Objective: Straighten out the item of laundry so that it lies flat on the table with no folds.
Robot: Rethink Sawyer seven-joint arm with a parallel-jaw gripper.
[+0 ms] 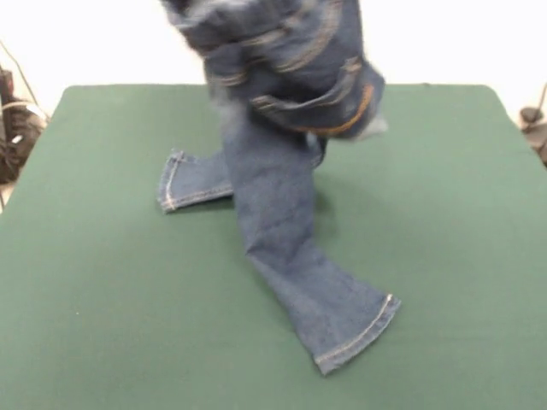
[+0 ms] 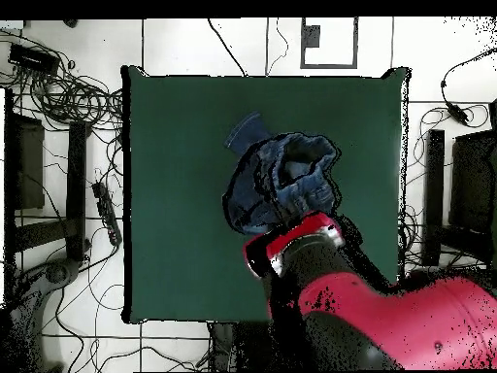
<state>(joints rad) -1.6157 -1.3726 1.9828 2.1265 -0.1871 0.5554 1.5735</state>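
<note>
The blue denim jeans hang lifted above the dark green table. Their waist end is bunched at the picture's top edge. One leg trails down to the table and its hem lies flat near the front. The other leg's hem lies on the table to the left. In the overhead view the jeans are a bunched heap just beyond the red arm over the table. The gripper itself is hidden under the arm and the denim, and the raised jeans hang from it.
Cables and equipment lie on the floor left of the table, and black stands are to the right. In the front view, cables show at the left edge and a dark object at the right edge.
</note>
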